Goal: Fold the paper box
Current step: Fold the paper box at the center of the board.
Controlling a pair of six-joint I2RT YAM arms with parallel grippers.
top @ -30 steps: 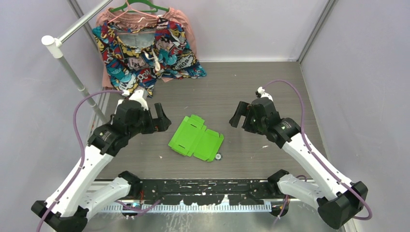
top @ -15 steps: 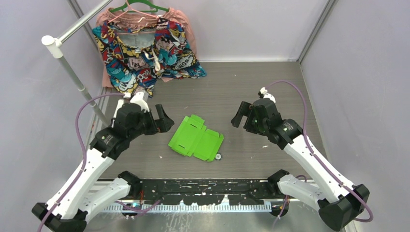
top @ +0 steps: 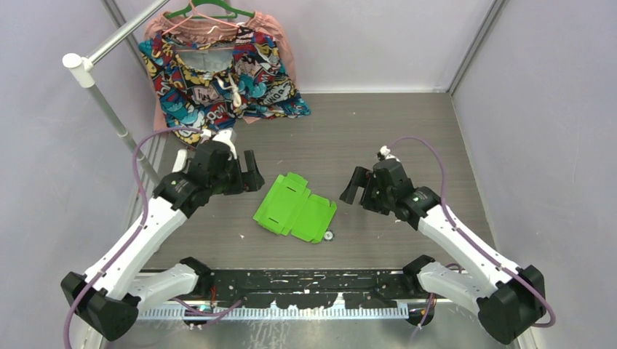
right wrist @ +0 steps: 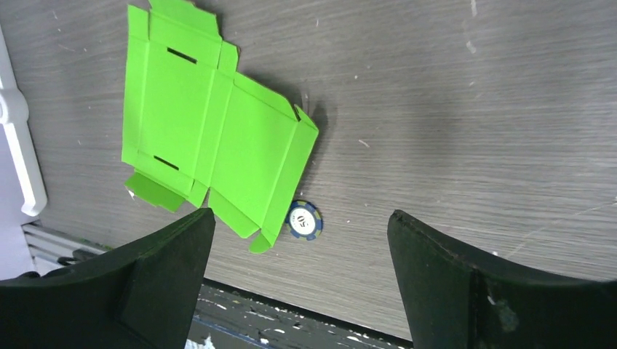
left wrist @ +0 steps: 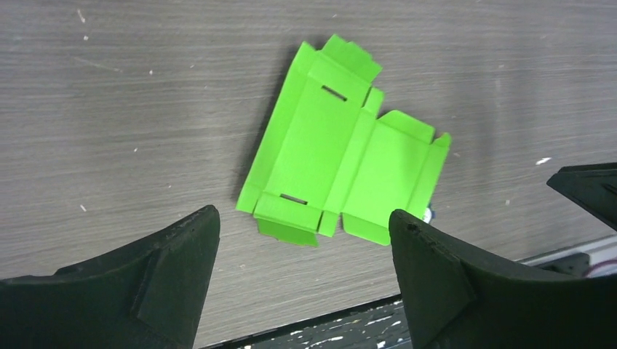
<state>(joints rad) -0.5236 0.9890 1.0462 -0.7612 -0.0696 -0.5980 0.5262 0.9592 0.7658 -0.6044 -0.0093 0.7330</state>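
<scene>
The paper box (top: pixel 295 207) is a lime-green die-cut sheet lying flat and unfolded on the table, with flaps and two slots showing. My left gripper (top: pixel 247 177) hovers just left of it, open and holding nothing. In the left wrist view the paper box (left wrist: pixel 342 160) lies ahead of the open left gripper (left wrist: pixel 302 214), above the gap between its fingers. My right gripper (top: pixel 355 187) hangs to the sheet's right, also open and holding nothing. In the right wrist view the paper box (right wrist: pixel 211 131) sits to the upper left of the open right gripper (right wrist: pixel 300 214).
A small blue-and-white chip (right wrist: pixel 303 220) lies against the sheet's near corner, chip (top: pixel 329 235). A colourful garment (top: pixel 218 73) hangs on a hanger at the back left, by a white rack pole (top: pixel 109 109). A black rail (top: pixel 305 280) runs along the table's near edge.
Both arms have moved inward toward the green sheet, the left one rightward and the right one leftward and nearer. The sheet and chip have not moved.
</scene>
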